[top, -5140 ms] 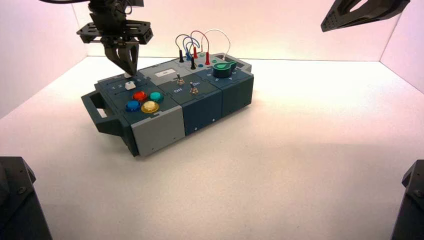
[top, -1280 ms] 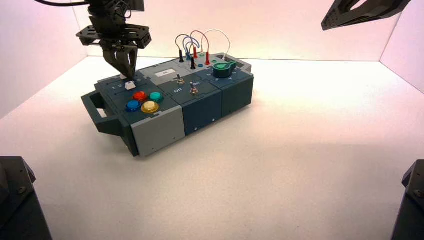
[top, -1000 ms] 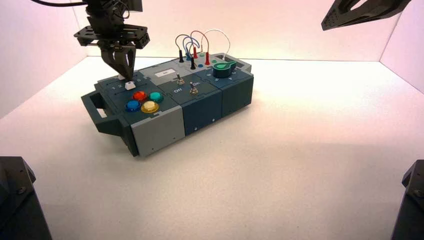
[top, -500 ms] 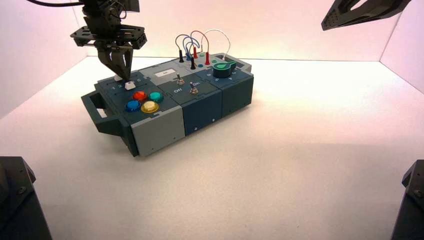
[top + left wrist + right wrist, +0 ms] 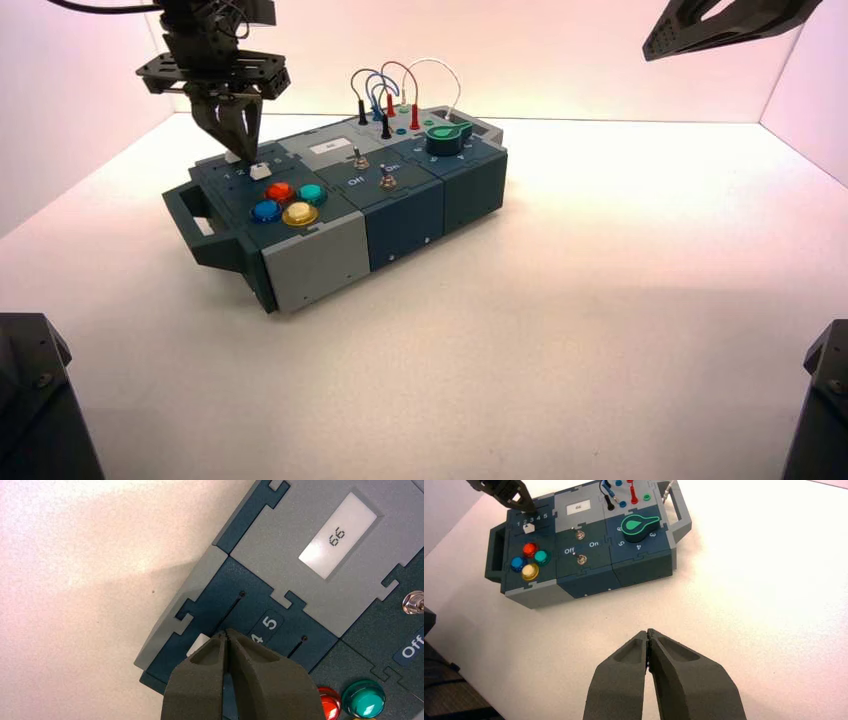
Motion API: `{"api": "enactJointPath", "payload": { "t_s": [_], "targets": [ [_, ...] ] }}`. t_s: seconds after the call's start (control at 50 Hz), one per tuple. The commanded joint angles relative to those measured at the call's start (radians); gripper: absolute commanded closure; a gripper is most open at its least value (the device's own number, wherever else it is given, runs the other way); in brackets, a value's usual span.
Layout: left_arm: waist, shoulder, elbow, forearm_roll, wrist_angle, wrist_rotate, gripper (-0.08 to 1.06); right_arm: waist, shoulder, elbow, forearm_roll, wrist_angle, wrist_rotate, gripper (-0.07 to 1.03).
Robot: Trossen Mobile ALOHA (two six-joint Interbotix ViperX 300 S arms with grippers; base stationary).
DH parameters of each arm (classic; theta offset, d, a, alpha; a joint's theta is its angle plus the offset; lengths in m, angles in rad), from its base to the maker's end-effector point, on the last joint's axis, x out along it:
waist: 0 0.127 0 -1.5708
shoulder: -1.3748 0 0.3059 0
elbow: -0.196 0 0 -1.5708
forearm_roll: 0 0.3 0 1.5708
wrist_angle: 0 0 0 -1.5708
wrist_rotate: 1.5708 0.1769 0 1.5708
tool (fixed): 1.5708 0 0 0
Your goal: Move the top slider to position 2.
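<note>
Here, left gripper (image 5: 227, 636) pressed together, tips beside the top slider (image 5: 197, 644); right gripper (image 5: 648, 633) closed, parked

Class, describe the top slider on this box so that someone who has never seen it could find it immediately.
Start at the box's end with four coloured round buttons. Beyond them run two slots, each with a small white knob. The top slider is the knob farther from the buttons, beside the shut left gripper.
</note>
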Motion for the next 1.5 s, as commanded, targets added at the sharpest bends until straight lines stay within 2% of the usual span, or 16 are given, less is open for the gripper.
{"api": "enactJointPath", "payload": {
  "t_s": [0.02, 0.46, 0.7, 1.0, 1.4, 1.5],
  "targets": [
    [0.014, -0.026, -0.005, 0.005, 0.000, 0.006, 1.01, 0.000, 0.003, -0.026, 0.005, -0.009, 0.005, 0.98],
    [0.006, 0.003, -0.023, 0.005, -0.009, 0.006, 1.01, 0.000, -0.014, -0.023, 0.005, -0.011, 0.005, 0.98],
    [-0.026, 0.023, -0.054, -0.003, -0.006, 0.005, 1.01, 0.000, -0.009, -0.023, 0.005, -0.012, 0.005, 0.98],
    [-0.060, 0.017, -0.077, -0.005, 0.055, -0.003, 1.01, -0.002, -0.005, -0.023, 0.003, -0.012, 0.005, 0.98],
    [-0.060, -0.126, -0.061, 0.005, 0.127, 0.000, 1.01, -0.002, -0.005, -0.023, 0.003, -0.014, 0.005, 0.98],
    [-0.060, -0.149, -0.058, 0.005, 0.172, 0.002, 1.01, -0.002, -0.003, -0.023, 0.003, -0.014, 0.005, 0.98]
  ]
}}
